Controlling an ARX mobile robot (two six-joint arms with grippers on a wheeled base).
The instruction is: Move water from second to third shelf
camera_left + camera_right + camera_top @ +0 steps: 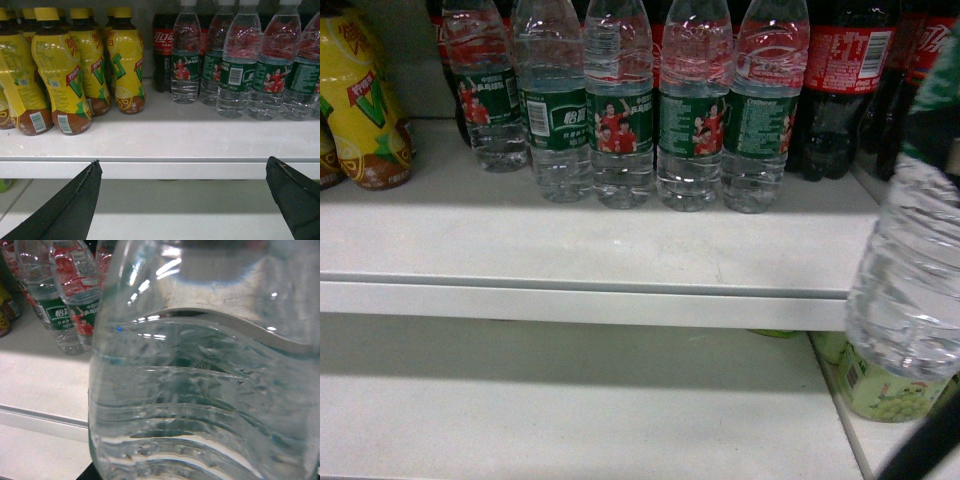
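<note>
Here the water bottle (910, 280), off its shelf (570, 250) at frame right, presumably in the unseen right claw, awaits placement below; the left claw (185, 200) gapes wide.

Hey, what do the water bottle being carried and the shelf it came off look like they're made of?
The carried water bottle looks like thin clear plastic: see-through, ribbed walls with glossy highlights, and a green wrap label that seems to be printed film. The shelf looks like painted metal, though that is uncertain: a flat off-white matte surface with a thin folded front lip and faint scuffs.
</note>
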